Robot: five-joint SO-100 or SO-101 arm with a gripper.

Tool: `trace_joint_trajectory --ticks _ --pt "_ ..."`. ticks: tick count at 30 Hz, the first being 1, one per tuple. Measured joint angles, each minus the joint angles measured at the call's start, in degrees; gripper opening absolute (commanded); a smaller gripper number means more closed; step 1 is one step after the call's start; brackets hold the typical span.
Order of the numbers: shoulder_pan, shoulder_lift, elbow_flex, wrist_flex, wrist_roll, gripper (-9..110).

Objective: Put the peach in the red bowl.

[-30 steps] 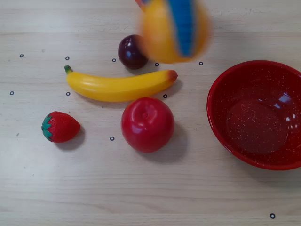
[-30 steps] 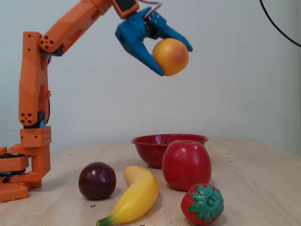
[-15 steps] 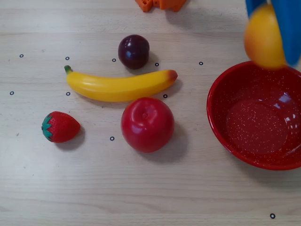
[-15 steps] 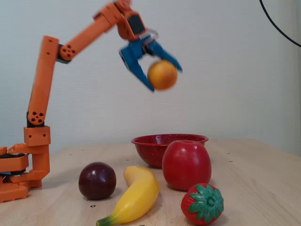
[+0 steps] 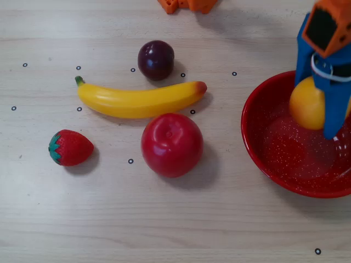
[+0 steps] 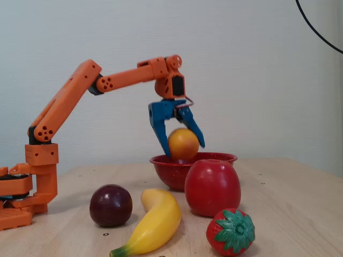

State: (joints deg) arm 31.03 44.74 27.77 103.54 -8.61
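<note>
Now the blue gripper (image 6: 182, 152), which a second ago carried the peach (image 6: 183, 143) high above the table, has dropped to the red bowl (image 6: 174, 163), jaws pinching the fruit over the bowl's twelve o'clock side in the overhead view; release looks imminent.

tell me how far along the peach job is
Done: the peach is picked up and carried over the red bowl. In hand: the gripper holds it between its blue fingers, low at the rim. Left: opening the fingers so it drops in, then pulling the arm away.
</note>
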Motion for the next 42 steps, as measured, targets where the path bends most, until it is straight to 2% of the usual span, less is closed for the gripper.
trace_joint_trajectory --ticks 9,13,18,21,26,28,32,42 --pt "0.0 -12.48 -8.35 0.0 6.86 3" --pt "-0.09 -13.8 -8.35 0.0 9.84 46" --pt "0.0 -13.71 -8.61 0.0 10.81 58" --pt "-0.09 -13.71 -9.49 0.0 12.22 58" --pt "-0.09 -13.54 -9.49 0.0 13.8 57" --pt "-0.26 -12.57 -9.49 0.0 13.89 53" --pt "-0.88 -5.89 -9.49 0.0 16.35 42" --pt "-7.56 12.74 -9.32 0.0 17.58 4"
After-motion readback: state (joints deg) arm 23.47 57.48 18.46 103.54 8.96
